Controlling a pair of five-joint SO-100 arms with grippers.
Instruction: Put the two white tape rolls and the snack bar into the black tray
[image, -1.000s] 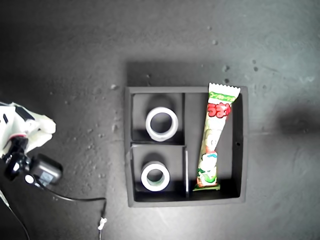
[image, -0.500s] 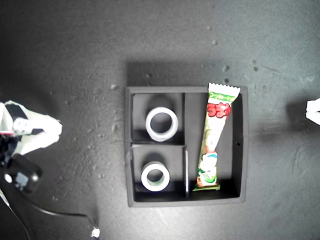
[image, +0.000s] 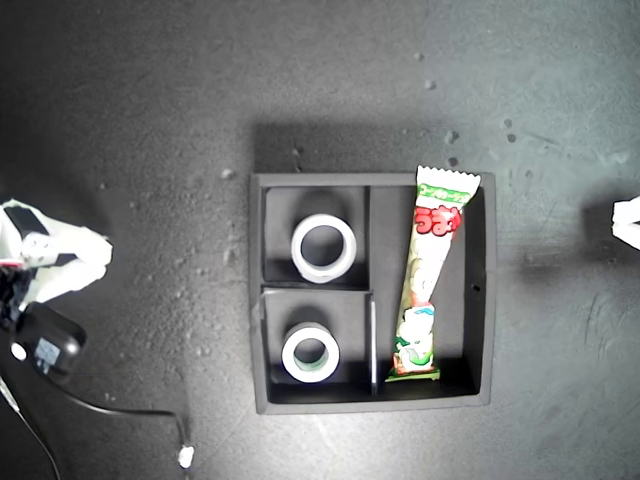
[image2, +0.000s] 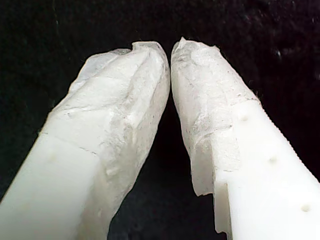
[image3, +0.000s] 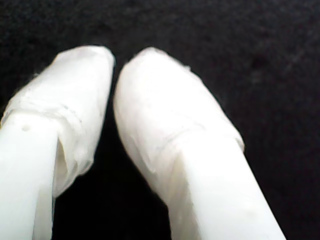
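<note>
The black tray (image: 370, 400) lies at the middle of the exterior view. One white tape roll (image: 296, 248) sits in its upper small compartment, the other tape roll (image: 287, 352) in the lower small one. The snack bar (image: 430, 280) lies lengthwise in the long compartment, its top end resting on the tray wall. My first gripper (image2: 170, 50) is shut with nothing between its fingers, over bare dark surface. My second gripper (image3: 114, 60) is also shut and holds nothing. Neither wrist view shows the tray.
A white arm (image: 50, 265) with a black camera (image: 45, 345) and a trailing cable (image: 130, 410) is at the exterior view's left edge. Another arm's white tip (image: 628, 220) pokes in at the exterior view's right edge. The wrist views do not show which arm is which.
The arm at the exterior view's left has drawn back toward that edge and its cable has shifted. A white tip has come in at the right edge. The tray's contents have not moved.
</note>
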